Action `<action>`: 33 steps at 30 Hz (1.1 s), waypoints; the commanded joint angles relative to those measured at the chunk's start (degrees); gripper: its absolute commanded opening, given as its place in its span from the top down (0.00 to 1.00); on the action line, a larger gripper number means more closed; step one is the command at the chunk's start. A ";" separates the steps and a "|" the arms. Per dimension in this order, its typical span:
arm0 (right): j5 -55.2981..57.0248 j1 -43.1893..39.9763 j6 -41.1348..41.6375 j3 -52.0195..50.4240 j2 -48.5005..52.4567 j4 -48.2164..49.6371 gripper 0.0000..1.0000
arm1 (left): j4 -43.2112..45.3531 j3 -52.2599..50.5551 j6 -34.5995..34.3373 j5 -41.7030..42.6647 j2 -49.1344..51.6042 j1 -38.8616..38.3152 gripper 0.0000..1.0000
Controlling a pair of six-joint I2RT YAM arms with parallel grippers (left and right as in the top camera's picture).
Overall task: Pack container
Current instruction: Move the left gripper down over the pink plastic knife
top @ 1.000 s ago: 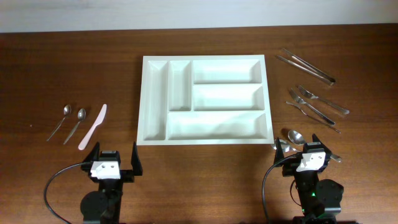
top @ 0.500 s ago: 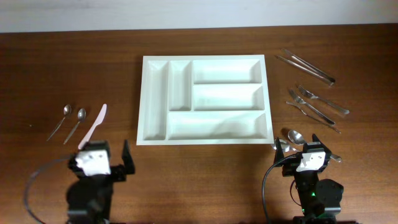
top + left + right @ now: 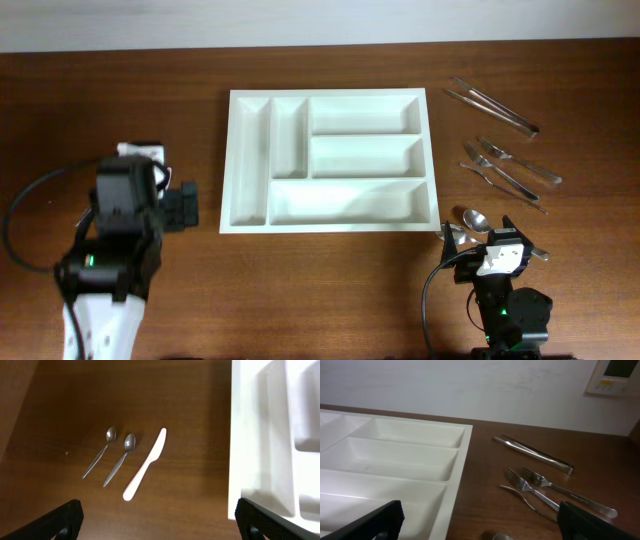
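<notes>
Raised from its folded rest at the near edge of the table (image 3: 330, 280), the left arm (image 3: 115, 255) is now carried forward and to the left. The left gripper (image 3: 160, 522) is thereby held above the cutlery lying to the left of the container (image 3: 228, 160). The right gripper (image 3: 483, 232) is left unmoved at its rest.

From overhead that cutlery is hidden by the arm. Through the left wrist camera two small spoons (image 3: 118, 462) and a pale knife (image 3: 145, 465) are seen lying side by side, apart from one another, with the container's left wall at the right of the view. Both pairs of jaws are spread wide, and nothing is held in either.

The container is set at the middle of the table, toward its far side, and all five compartments are seen bare. Tongs (image 3: 492, 110) and forks (image 3: 500, 178) are laid out well to its right, and a large spoon (image 3: 472, 216) lies just beside the right gripper.

Packing is judged not to have begun, and the reach is taken as the approach to a first pick. A descent is called for, with the jaws lined up across one handle. The flat, thin pieces may be hard to pinch off the wood, and a neighbouring spoon could be nudged.
</notes>
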 commanded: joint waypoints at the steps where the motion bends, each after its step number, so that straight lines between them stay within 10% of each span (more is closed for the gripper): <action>1: 0.50 0.52 0.68 -0.28 0.02 -0.39 0.01 | 2.23 1.60 1.25 0.33 4.96 0.20 0.01; 33: 0.50 0.52 0.70 -0.28 0.02 -0.39 0.01 | 19.34 -3.32 -0.48 8.92 33.70 12.22 0.01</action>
